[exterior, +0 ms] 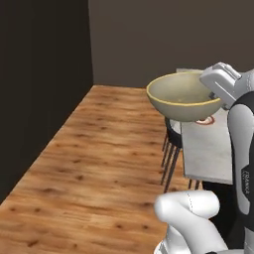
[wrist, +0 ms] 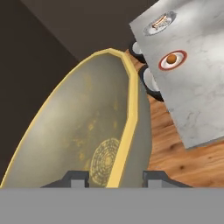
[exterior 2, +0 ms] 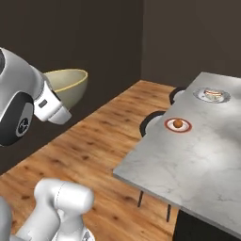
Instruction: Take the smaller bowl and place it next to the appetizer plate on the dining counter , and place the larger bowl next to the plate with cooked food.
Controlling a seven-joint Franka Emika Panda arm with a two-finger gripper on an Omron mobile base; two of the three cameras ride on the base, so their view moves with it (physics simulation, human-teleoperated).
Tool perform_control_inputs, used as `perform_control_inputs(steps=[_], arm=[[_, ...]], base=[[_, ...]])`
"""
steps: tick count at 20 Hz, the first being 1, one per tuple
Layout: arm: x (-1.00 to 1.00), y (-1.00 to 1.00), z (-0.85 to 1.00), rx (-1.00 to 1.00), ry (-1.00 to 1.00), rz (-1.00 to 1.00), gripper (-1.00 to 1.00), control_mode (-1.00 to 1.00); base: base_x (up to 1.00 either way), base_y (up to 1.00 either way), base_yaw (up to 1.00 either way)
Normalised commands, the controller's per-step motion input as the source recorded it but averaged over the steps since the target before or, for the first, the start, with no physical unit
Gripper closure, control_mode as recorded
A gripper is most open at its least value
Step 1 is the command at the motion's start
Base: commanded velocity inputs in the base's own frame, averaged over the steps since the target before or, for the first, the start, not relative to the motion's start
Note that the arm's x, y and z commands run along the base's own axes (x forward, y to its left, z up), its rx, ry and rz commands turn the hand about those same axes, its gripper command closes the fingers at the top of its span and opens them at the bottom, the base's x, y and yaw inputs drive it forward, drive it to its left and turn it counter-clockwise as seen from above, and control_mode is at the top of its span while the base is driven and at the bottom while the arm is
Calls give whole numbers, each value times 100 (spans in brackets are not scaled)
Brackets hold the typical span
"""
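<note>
Dark-fingered gripper pinches the yellow rim of the beige, yellow-edged ceramic bowl, jaws partly closed around its wall. It hangs aloft above the wood floor, well apart from the grey marble table.

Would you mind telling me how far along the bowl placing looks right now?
Nothing is placed yet: no bowl sits on the dining counter. In hand, the pincer grips a bowl by its rim, carried above the floor. Left: set it by its plate, the red-rimmed plate or the far plate, then bring the other bowl.
</note>
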Motion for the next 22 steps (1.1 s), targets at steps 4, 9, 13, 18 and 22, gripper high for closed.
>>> perform_control_inputs(steps=[4,9,13,18,22], arm=[[0,0,0,0,0,0,100,100],[0,0,0,0,0,0,100,100],[0,0,0,0,0,0,100,100],[0,0,0,0,0,0,100,100],[0,0,0,0,0,0,100,100]], base=[[84,80,-43],[70,66,-46],[64,43,-47],[70,52,-48],[77,67,-49]])
